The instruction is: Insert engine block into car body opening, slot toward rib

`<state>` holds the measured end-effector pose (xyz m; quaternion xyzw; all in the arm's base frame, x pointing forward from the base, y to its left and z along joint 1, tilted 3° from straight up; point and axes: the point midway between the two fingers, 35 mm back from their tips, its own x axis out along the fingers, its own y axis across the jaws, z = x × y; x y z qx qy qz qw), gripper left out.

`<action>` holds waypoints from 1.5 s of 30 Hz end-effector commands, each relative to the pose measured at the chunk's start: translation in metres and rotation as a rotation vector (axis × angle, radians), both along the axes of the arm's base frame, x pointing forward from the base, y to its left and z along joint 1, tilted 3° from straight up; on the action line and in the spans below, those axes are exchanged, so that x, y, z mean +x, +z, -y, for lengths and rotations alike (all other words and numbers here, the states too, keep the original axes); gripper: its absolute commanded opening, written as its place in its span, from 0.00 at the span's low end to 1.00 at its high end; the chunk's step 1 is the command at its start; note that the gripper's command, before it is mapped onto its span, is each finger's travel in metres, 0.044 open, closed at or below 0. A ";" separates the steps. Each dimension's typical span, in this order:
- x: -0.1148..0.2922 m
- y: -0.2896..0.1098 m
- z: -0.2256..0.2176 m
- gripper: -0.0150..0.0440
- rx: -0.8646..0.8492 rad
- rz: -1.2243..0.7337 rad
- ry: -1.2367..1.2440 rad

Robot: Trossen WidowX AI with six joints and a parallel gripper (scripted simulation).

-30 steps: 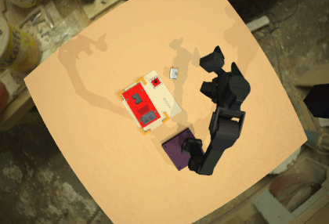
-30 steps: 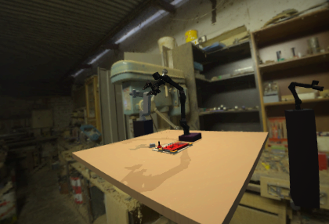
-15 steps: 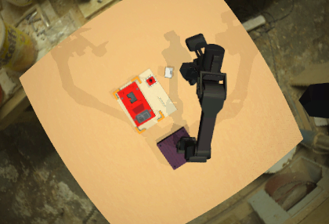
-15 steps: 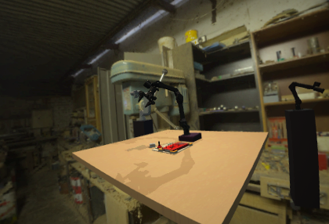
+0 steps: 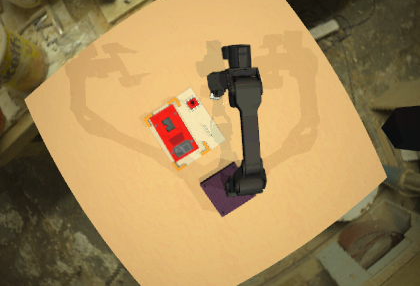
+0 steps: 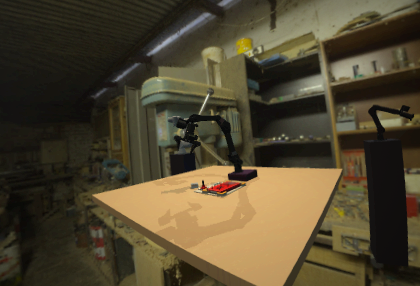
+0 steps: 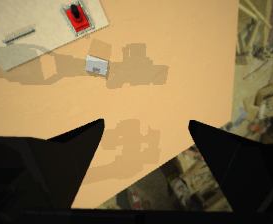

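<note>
The grey engine block (image 5: 214, 96) (image 6: 194, 186) (image 7: 96, 65) lies on the table beside the cream board (image 5: 212, 136) (image 7: 43, 25); its upper side shows a small dark mark in the wrist view. The red car body (image 5: 159, 131) (image 6: 226, 187) lies on the board between orange corner brackets. Dark and grey shapes and a darker red rectangle show in its top; the rib cannot be made out. My gripper (image 6: 185, 148) (image 7: 146, 123) is wide open and empty, high above the table. The engine block is ahead of the fingertips, left of their midline in the wrist view.
A red piece with a black knob (image 6: 203, 184) (image 7: 75, 11) stands on the board near its corner, close to the block. A small toothed strip (image 7: 18, 36) lies on the board. The arm's purple base (image 5: 215, 195) (image 6: 243, 175) is behind the board.
</note>
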<state>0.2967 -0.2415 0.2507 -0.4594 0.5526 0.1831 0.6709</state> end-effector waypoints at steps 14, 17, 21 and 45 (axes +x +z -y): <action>0.008 -0.110 -0.054 1.00 0.271 -0.234 -0.268; 0.011 -0.122 -0.052 1.00 0.270 -0.234 -0.268; 0.017 -0.177 -0.046 1.00 0.270 -0.234 -0.268; 0.020 -0.218 -0.046 1.00 0.270 -0.234 -0.268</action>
